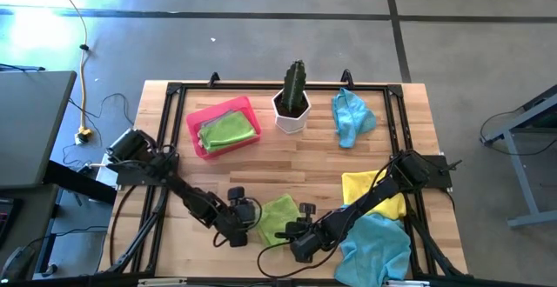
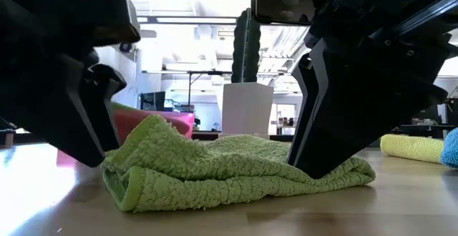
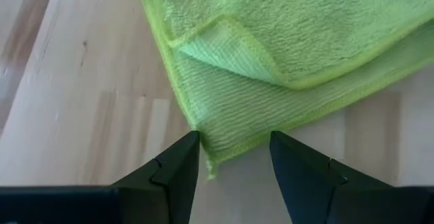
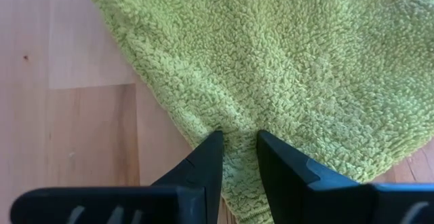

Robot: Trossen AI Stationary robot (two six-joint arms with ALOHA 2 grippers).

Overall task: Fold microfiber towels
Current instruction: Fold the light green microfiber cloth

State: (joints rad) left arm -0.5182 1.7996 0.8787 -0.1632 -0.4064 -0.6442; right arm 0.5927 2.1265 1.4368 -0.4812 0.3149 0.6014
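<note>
I have both grippers down on the lime green towel (image 1: 280,216) that lies folded on the wooden table (image 1: 313,152) near its front edge, between my two arms. My left gripper (image 3: 234,157) stands at the towel's left corner with its fingers spread well apart, the hemmed corner lying between the tips on the wood; nothing is clamped there, the cloth only reaches into the gap. My right gripper (image 4: 239,149) is on the towel's right side, its fingers drawn close with only a narrow slot between them, the tips pressed into the fluffy pile; a little of the cloth sits in that slot, though I cannot tell whether it is truly pinched. From table height the towel shows as a low doubled heap, the fold open toward the left. Far and left of me sits the pink tray (image 1: 196,132) with another green towel (image 1: 228,128) in it. A potted cactus (image 1: 293,96) stands at the far middle, a light blue towel (image 1: 351,117) far right. Beside my right arm lie a yellow towel (image 1: 361,185) and, nearer the front edge, a second blue towel (image 1: 379,245).
</note>
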